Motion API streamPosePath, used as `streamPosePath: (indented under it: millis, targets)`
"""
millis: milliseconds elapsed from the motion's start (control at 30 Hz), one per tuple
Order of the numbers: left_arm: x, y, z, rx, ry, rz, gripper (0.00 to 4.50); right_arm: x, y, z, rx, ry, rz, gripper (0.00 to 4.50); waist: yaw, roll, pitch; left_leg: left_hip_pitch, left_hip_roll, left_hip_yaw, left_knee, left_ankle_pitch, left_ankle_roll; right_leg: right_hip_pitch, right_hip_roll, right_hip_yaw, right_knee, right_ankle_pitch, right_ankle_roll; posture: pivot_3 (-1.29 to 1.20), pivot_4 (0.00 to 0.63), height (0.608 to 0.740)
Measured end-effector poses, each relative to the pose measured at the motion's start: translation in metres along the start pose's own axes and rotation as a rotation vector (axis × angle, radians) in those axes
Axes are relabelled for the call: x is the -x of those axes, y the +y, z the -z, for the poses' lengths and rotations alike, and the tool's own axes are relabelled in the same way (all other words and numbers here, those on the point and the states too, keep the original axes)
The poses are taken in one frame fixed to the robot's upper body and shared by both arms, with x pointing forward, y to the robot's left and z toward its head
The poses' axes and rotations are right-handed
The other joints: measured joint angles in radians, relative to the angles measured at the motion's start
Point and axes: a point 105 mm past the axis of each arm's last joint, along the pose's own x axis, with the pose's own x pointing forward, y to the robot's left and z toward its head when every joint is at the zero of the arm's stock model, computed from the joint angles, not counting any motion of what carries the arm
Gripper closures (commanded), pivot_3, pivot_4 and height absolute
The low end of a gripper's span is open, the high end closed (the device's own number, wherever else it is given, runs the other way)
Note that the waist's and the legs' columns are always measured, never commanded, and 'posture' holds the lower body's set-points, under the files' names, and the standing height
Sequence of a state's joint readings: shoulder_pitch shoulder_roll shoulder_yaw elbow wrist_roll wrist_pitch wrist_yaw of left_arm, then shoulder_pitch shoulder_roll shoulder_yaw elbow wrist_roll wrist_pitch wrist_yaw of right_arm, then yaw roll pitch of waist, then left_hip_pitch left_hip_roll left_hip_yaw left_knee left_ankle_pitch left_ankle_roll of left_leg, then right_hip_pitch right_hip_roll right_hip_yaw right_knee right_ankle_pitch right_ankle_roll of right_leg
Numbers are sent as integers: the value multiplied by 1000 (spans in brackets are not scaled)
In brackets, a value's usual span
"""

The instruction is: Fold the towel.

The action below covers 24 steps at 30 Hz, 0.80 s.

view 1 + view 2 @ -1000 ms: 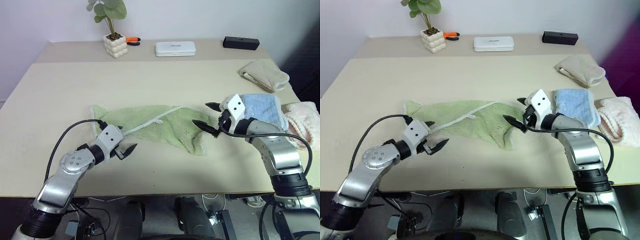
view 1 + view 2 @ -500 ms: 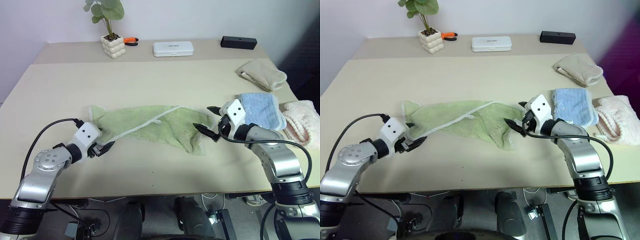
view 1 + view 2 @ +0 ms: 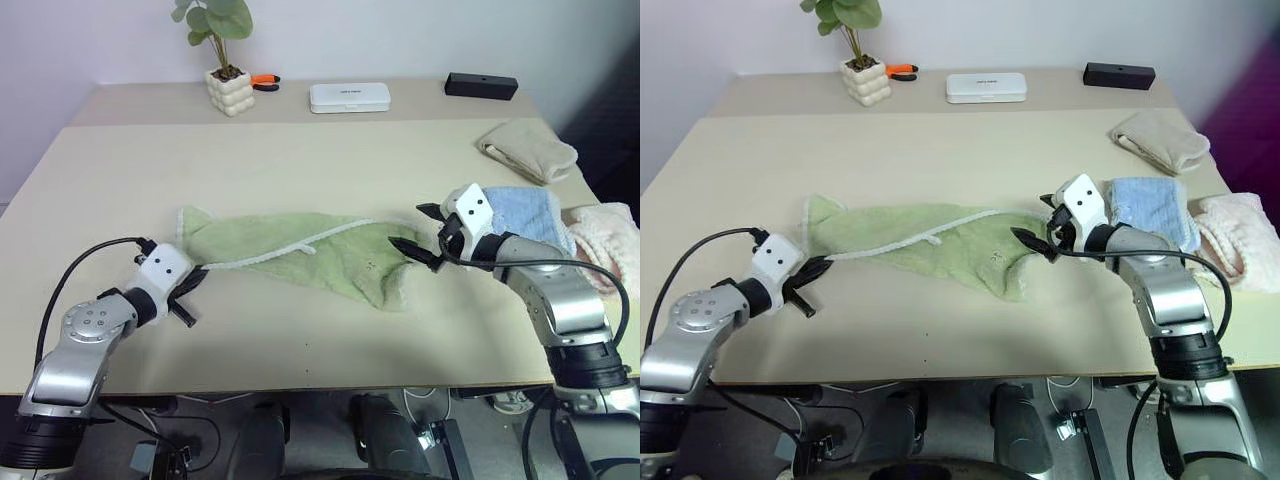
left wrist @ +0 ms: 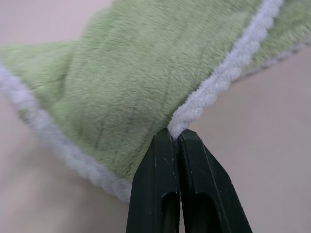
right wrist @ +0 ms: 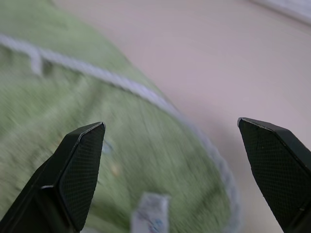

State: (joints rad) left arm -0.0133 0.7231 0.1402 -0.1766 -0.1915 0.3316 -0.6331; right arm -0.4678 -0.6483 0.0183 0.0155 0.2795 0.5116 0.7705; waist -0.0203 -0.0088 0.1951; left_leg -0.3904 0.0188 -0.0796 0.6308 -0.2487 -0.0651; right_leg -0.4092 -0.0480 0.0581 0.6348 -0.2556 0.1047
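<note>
Your left gripper [image 4: 177, 138] is clamped on the white trim of the towel [image 3: 300, 250], which lies crumpled across the middle of the table [image 3: 300, 160], its long axis running nine to three o'clock. Your right gripper [image 3: 418, 228] hangs spread wide over the towel's three o'clock end, grasping nothing. To do this step well, bring the right fingers down on that end's trimmed edge, close firmly, then draw both ends apart, likely flattening the cloth before folding.
</note>
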Motion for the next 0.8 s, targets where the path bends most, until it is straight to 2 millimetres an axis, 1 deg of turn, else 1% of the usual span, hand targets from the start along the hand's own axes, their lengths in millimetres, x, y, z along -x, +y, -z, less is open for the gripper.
streamPosePath:
  millis: [133,200,267,333,367,400,433,600,633,800]
  targets:
    - [5,6,-7,24,-48,-12,4420,-10,-7,7,-51,57,-45,0,-1,0,0,0,0,0,-1,0,0,0,0,0,0,0,0,0,150,737]
    - [6,6,-6,28,-46,-13,4420,-12,-9,12,-56,80,-54,0,-1,0,0,0,0,0,-1,0,0,0,0,0,0,0,0,0,150,737]
    - [8,5,-3,30,-41,-9,4420,-21,-15,22,-60,130,-43,0,-2,0,0,0,0,1,0,0,0,0,0,0,0,0,0,0,150,737]
    - [9,3,-2,30,-39,-5,4500,-26,-21,31,-65,171,-31,542,-3,0,0,0,0,1,0,0,0,0,0,0,0,0,0,0,150,737]
    - [10,2,-2,29,-38,-3,4500,-27,-23,35,-67,188,-33,883,-3,0,0,0,0,0,-1,0,0,0,0,0,0,0,0,0,150,737]
    - [10,2,-1,29,-37,-3,4500,-28,-22,34,-61,186,-43,1279,-3,0,0,0,0,0,-1,0,0,-1,0,0,0,0,0,0,150,737]
    - [11,3,-2,28,-38,-4,4500,-30,-22,33,-58,184,-50,1870,-3,0,0,0,0,0,-1,0,0,0,0,0,0,0,0,0,150,737]
    - [14,1,-2,23,-39,-4,4500,-32,-28,33,-41,185,-40,4371,-2,0,0,0,0,0,0,0,0,0,0,0,0,0,0,0,150,737]
    - [14,1,-2,24,-38,-4,4500,-31,-29,33,-39,185,-38,4447,-1,0,0,0,0,0,0,0,0,0,0,0,0,0,0,0,150,737]
    - [14,1,-2,23,-40,-1,4500,-30,-30,31,-17,185,-35,4447,-1,0,0,0,0,0,0,0,0,0,0,0,0,0,0,0,150,737]
